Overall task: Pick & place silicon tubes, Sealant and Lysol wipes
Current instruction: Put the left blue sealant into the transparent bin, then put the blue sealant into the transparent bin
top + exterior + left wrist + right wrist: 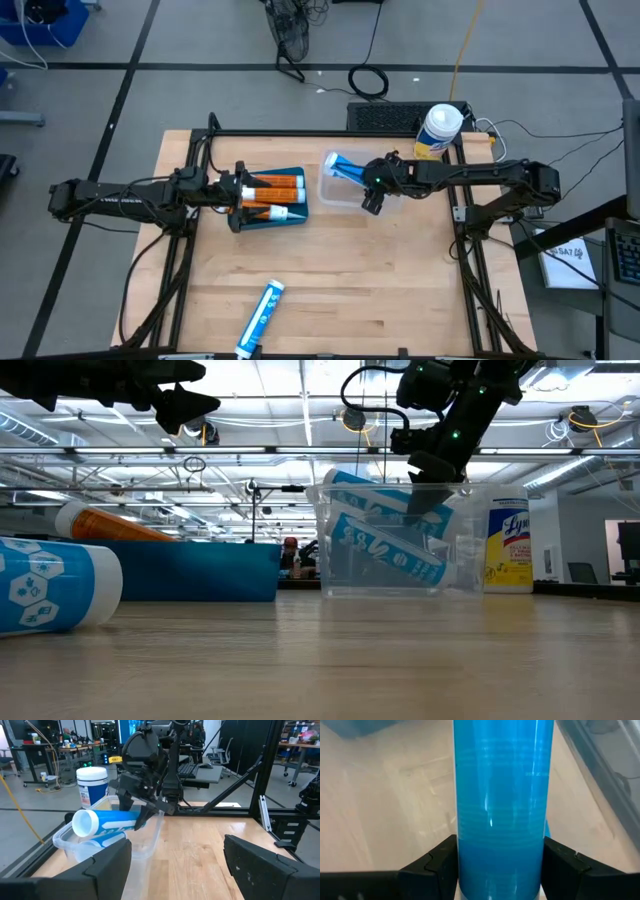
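My right gripper [372, 195] is shut on a blue tube [350, 170] inside the clear plastic container [335, 192] at the table's far middle. A second blue tube [392, 552] lies lower in that container. The Lysol wipes [440, 130] stand upright on their base at the far right, behind the container. My left gripper [240, 195] hangs open over the left end of a blue tray [292, 216] that holds orange-and-white tubes [272, 186]. A blue-and-white tube [260, 318] lies on its side near the front edge. My right gripper pinches the blue tube's body [500, 835] between its two fingers [437, 862], which lie across the tube. The fingers come slanting down from the table's right side. The tube sits tilted: its white end [86, 822] rises over the container's rim and its held end is down inside.
A black metal frame [460, 200] runs along the table's sides and far edge. A keyboard [385, 117] and cables lie on the floor behind. Bare wood [380, 290] stretches across the table's near half, right of the lying tube.
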{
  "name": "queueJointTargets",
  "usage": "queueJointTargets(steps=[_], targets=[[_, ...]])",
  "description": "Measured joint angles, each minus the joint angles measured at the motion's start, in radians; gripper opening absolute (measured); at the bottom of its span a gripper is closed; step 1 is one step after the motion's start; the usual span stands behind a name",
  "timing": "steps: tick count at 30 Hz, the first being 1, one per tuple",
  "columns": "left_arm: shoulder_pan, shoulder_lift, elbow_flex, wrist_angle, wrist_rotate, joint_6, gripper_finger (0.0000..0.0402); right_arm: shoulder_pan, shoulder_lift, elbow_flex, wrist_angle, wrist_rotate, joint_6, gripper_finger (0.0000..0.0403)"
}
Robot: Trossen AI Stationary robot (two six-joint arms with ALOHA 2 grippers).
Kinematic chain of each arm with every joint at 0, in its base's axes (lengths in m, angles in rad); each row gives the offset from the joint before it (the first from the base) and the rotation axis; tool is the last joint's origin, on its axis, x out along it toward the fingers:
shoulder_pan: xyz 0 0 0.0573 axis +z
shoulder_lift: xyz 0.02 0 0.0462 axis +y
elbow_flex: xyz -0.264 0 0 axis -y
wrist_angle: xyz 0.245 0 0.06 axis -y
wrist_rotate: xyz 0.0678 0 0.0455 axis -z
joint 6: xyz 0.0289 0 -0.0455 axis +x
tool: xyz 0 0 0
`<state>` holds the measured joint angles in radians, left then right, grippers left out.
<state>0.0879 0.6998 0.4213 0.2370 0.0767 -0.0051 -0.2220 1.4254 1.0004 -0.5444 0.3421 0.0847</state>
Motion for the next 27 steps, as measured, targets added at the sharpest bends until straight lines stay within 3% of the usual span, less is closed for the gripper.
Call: queueJointTargets(steps=[16, 22, 27], targets=[[0.000, 0.000, 0.000, 0.000, 0.000, 0.000, 0.0310, 0.000, 0.001, -0.002, 0.010, -0.007, 0.044, 0.0204], [0.000, 0.000, 0.000, 0.000, 0.000, 0.000, 0.0310, 0.000, 0.002, -0.002, 0.046, 0.010, 0.065, 0.0304], [0.000, 0.000, 0.000, 0.000, 0.000, 0.000, 0.0310, 0.001, 0.001, -0.002, 0.070, 0.000, 0.062, 0.0335]])
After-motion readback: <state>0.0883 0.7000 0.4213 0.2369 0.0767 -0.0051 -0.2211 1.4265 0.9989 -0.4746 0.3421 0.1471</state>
